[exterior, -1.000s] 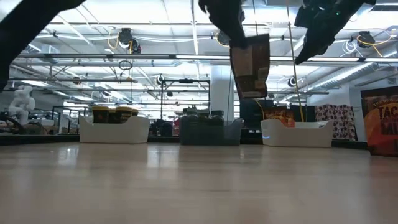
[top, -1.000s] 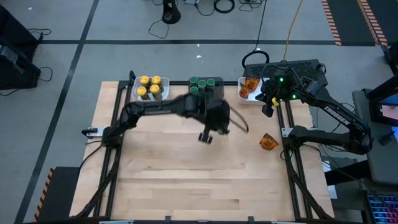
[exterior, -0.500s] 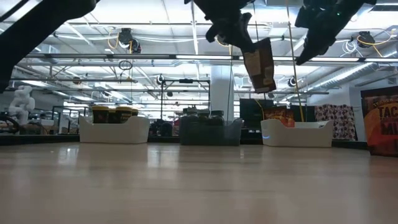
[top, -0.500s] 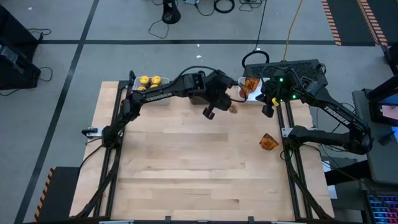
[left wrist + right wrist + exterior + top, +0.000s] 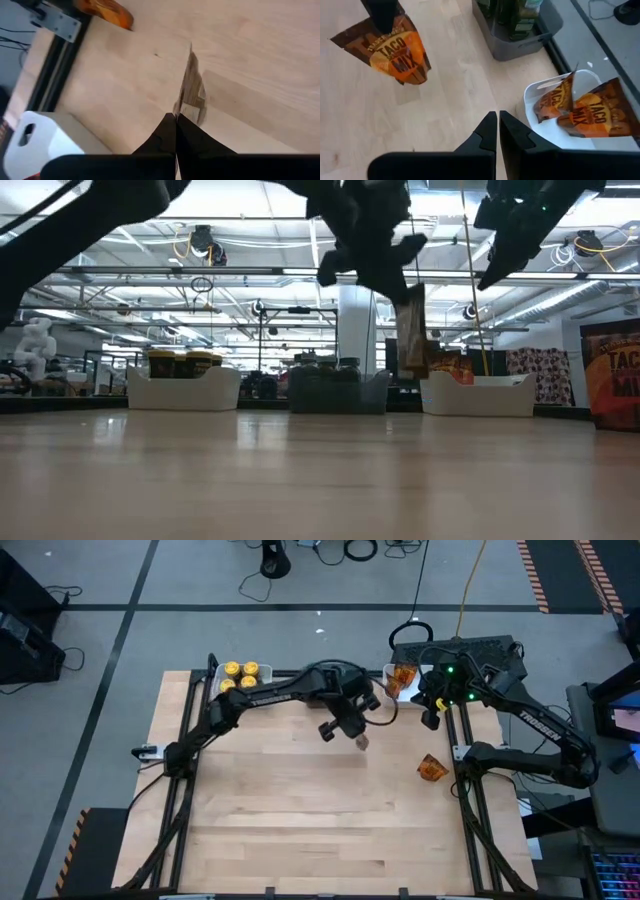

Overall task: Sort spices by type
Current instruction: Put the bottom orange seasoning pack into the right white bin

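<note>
Pinched shut, my left tool (image 5: 357, 736) dangles a taco mix packet (image 5: 413, 340) by one thin edge above the bench (image 5: 300, 820), short of the white bin (image 5: 555, 137), so it may slip free before the drop.

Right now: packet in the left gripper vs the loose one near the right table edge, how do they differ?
The held packet hangs in the air, pinched by the left gripper; the loose packet lies on the table. The held one is over the table's middle, the loose one by the right edge. Both look like orange-brown packets.
</note>
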